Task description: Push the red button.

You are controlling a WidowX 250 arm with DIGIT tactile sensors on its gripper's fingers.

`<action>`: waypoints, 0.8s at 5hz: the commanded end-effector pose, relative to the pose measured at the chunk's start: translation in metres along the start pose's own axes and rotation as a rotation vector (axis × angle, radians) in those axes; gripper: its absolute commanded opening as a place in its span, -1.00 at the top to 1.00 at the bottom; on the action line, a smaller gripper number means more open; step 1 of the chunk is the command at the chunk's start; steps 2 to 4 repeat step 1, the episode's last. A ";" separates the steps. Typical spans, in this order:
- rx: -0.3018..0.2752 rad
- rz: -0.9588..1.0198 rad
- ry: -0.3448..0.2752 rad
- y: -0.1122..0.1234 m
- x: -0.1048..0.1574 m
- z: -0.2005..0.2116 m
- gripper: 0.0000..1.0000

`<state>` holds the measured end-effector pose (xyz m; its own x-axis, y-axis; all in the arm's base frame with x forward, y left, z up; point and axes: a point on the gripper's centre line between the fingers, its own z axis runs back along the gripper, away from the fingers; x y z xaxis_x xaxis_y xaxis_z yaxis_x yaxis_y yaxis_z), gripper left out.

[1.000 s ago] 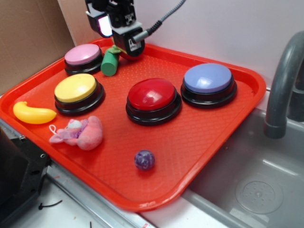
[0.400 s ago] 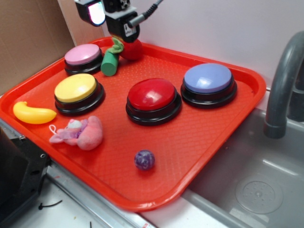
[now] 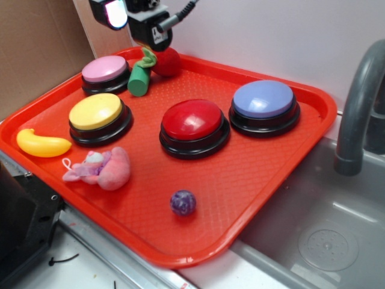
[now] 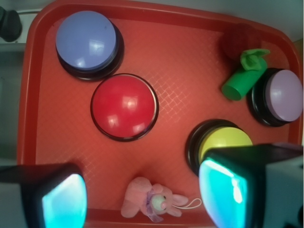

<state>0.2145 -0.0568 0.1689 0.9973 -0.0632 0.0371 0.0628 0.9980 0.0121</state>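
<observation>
Red tray (image 3: 289, 162) holds the red button (image 3: 194, 120); pincer (image 3: 129, 12) partly cropped.

super glossy plastic red button (image 3: 194, 121) under my claw, tray (image 3: 264, 174) is textured red plastic with a crosshatch grain, fuzzy cloth pink bunny (image 3: 103, 169), smooth shiny banana (image 3: 42, 144), matt grey faucet (image 3: 358, 108)

Bright, even overhead light; white glare on the glossy red dome button (image 3: 194, 119); wrist view's near fingertips (image 4: 223, 185) blurred.
</observation>
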 end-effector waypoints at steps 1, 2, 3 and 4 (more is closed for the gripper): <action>-0.006 0.031 -0.069 -0.005 0.001 0.023 -1.00; -0.006 0.031 -0.069 -0.005 0.001 0.023 -1.00; -0.006 0.031 -0.069 -0.005 0.001 0.023 -1.00; -0.006 0.031 -0.069 -0.005 0.001 0.023 -1.00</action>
